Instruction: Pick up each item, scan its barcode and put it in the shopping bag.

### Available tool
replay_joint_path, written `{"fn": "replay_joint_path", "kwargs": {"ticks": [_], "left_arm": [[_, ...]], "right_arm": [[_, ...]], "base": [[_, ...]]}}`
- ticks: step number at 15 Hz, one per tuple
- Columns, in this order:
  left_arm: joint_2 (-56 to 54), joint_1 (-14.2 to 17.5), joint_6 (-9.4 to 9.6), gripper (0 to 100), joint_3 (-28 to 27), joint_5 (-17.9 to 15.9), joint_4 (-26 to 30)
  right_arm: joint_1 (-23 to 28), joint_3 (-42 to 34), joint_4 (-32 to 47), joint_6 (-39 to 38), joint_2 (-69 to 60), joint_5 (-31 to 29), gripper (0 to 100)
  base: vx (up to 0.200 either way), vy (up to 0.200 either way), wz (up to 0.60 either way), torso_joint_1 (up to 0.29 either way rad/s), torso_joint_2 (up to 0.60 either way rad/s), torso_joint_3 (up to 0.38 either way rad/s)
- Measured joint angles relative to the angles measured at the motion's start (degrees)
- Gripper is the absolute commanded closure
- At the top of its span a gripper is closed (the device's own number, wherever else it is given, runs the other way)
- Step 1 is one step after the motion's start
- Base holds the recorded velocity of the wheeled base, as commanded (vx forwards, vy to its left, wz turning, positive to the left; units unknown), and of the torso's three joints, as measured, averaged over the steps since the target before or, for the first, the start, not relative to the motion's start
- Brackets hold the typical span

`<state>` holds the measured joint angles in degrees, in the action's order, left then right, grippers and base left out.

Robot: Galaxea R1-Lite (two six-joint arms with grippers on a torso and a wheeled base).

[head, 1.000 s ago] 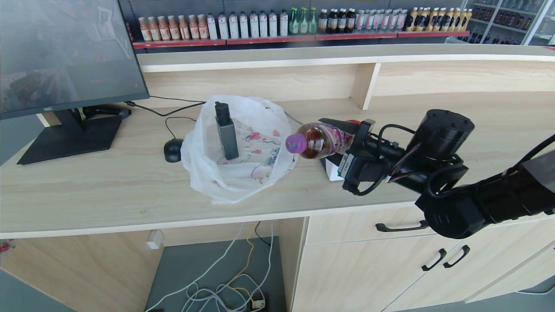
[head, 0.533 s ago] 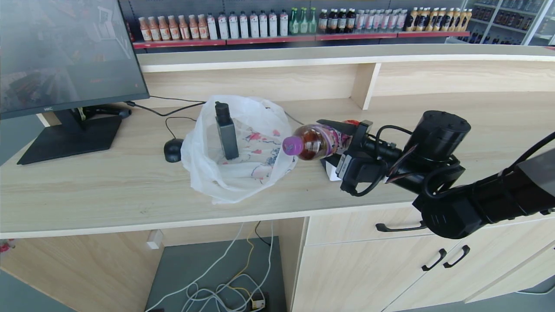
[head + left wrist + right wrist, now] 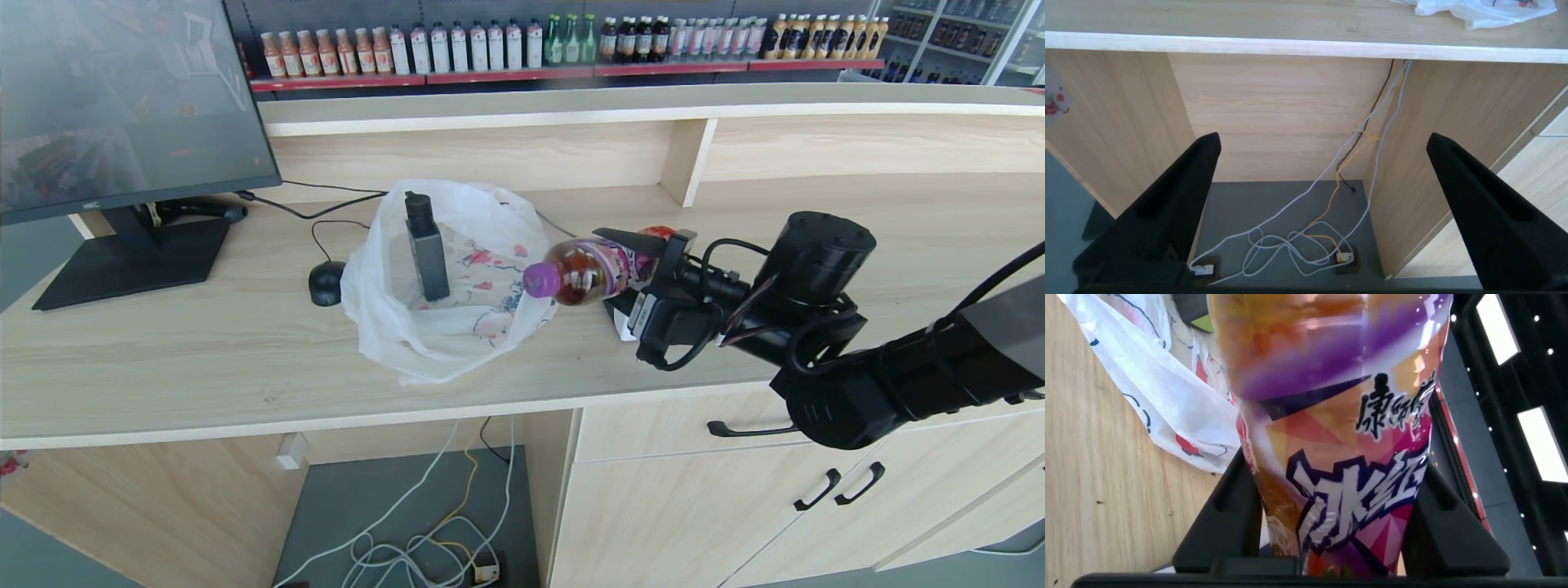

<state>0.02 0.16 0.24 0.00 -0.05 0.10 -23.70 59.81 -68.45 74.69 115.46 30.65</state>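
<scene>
My right gripper (image 3: 627, 273), jaws clamped on the bottle (image 3: 581, 273), holds it level above the counter (image 3: 204, 351), purple cap at the rim of the shopping bag (image 3: 457, 335); a dark item (image 3: 426, 249) stands inside. My left gripper (image 3: 1323, 147), jaws wide apart, faces the recess under the counter

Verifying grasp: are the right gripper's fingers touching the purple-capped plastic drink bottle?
Touching. Right wrist view: black fingers press both sides of the purple-capped plastic drink bottle, no gap.
</scene>
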Motion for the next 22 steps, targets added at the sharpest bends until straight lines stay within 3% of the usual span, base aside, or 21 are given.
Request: {"fn": "replay_joint_path", "kwargs": {"ticks": [9, 22], "left_arm": [[0.0, 0.0, 0.02, 0, 0.0, 0.0, 0.0], [0.0, 0.0, 0.02, 0, 0.0, 0.0, 0.0]], "right_arm": [[0.0, 0.6, 0.0, -1.0, 0.3, -0.4, 100], [-0.5, 4.2, -3.8, -24.4, -4.7, -11.0, 100]], "base": [[0.0, 0.0, 0.0, 0.0, 0.0, 0.0], [0.0, 0.0, 0.0, 0.0, 0.0, 0.0]]}}
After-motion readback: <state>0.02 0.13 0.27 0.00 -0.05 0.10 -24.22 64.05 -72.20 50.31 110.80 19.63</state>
